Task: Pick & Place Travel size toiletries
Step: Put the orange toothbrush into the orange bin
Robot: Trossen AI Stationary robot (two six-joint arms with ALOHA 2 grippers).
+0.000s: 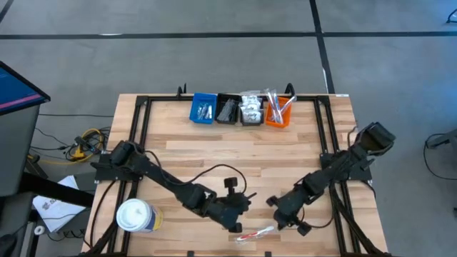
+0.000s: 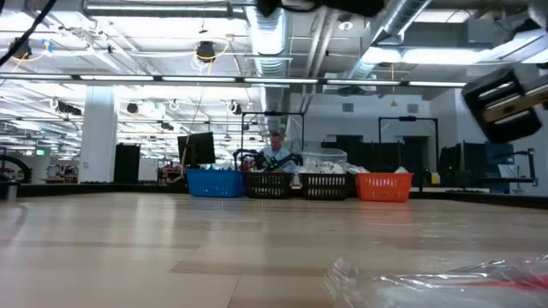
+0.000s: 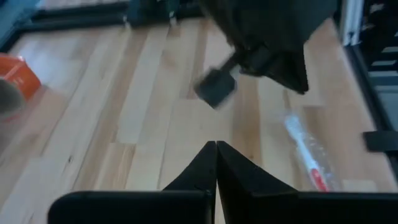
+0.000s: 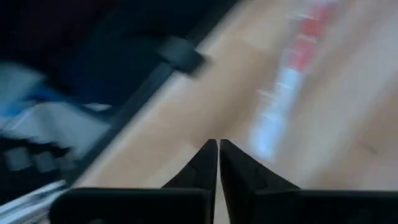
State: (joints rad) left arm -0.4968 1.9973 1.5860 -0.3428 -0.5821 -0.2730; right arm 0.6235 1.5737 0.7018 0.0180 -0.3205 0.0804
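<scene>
The wrapped toothbrush [image 1: 255,233] lay on the table [image 1: 285,164] at the six o'clock edge, held by nothing. The right gripper [image 4: 217,152] hung just beside it toward two o'clock, fingers clenched on nothing. The left gripper [image 3: 216,155], at its ten o'clock, was clenched and empty too. A descent with fingers together would likely shove the slippery wrapper off the edge.
</scene>
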